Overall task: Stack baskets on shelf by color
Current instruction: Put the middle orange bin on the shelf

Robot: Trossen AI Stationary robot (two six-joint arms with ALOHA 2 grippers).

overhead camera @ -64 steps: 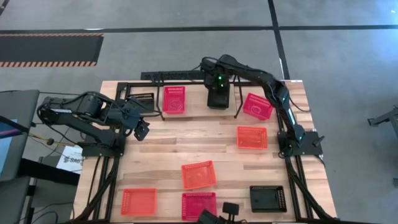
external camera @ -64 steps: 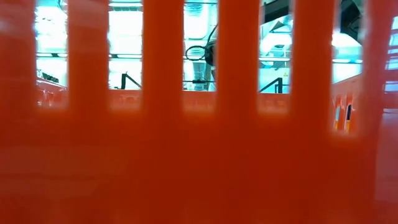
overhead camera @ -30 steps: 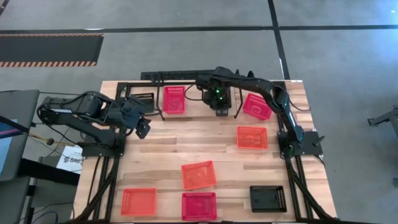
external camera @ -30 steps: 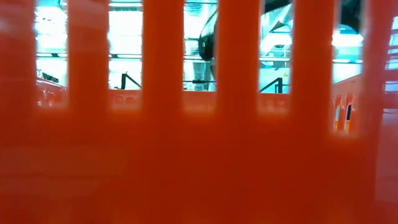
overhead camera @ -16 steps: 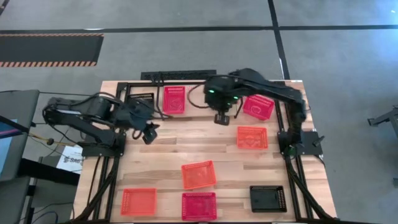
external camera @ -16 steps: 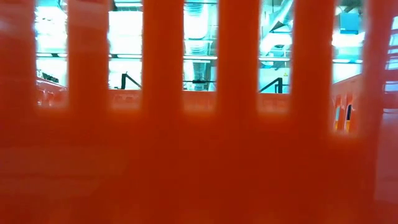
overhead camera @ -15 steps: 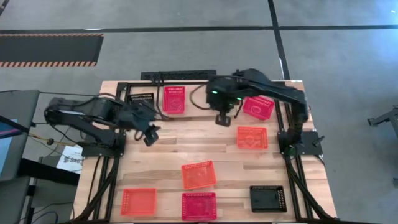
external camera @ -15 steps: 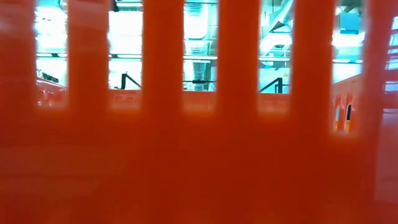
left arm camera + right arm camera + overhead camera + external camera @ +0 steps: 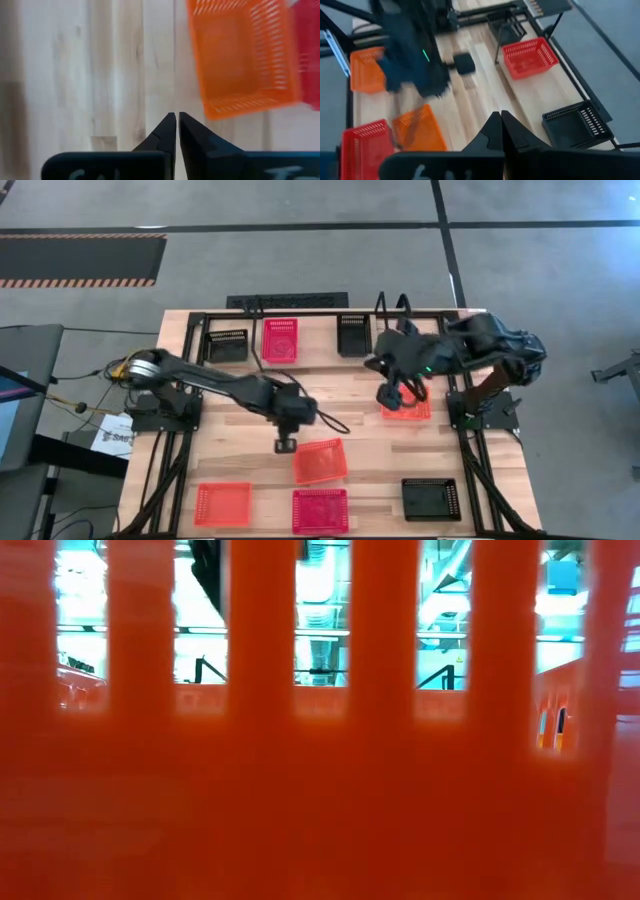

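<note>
My left gripper (image 9: 285,446) (image 9: 176,116) is shut and empty, pointing steeply down over bare wood just left of the middle orange basket (image 9: 320,461) (image 9: 240,55). My right gripper (image 9: 389,396) (image 9: 500,116) is also shut and empty, raised above the right orange basket (image 9: 416,412). The shelf (image 9: 320,366) runs along the table's far edge. Two black baskets (image 9: 228,345) (image 9: 353,335) and a red basket (image 9: 280,340) rest on it by their bottoms.
Near the front edge lie an orange basket (image 9: 222,503), a red basket (image 9: 320,510) and a black basket (image 9: 431,498). An orange basket wall (image 9: 320,790) fills the low view right at the camera. Bare wood lies between the shelf and the middle basket.
My left gripper has swung from beside the shelf's left end toward the table's middle and down, ending beside the middle orange basket. My right gripper has left the black basket on the shelf, risen and swung toward the right, over the right orange basket.
</note>
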